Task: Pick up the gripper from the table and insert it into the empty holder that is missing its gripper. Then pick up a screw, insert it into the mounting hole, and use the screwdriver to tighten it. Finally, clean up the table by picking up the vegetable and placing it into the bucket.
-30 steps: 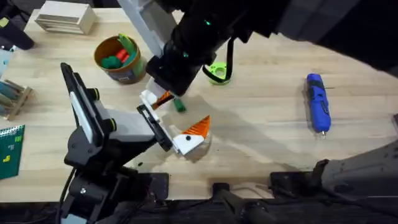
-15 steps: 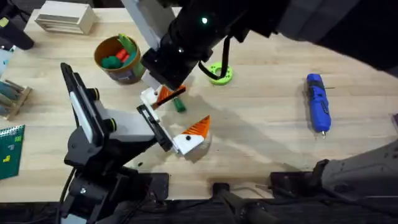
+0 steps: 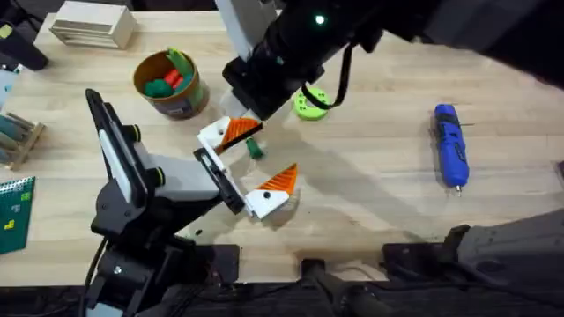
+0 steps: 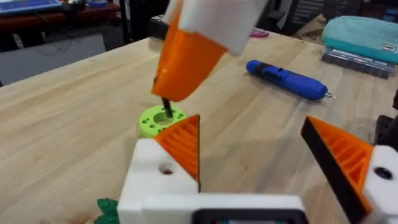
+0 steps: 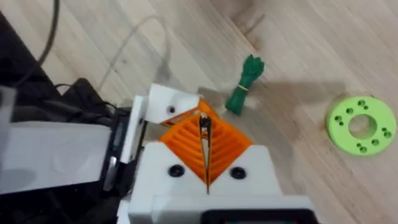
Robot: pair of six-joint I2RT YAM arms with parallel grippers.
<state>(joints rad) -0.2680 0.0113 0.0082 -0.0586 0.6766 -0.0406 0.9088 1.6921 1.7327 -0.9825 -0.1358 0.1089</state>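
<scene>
Bright, even light; blurred foreground.

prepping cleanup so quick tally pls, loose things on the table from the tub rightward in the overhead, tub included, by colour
green: 2 (ring disc, vegetable)
blue: 1 (screwdriver)
orange-yellow: 1 (bucket)
total: 4

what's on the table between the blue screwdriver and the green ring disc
Bare wood in the overhead view: nothing lies between the screwdriver and the green ring disc.
</scene>
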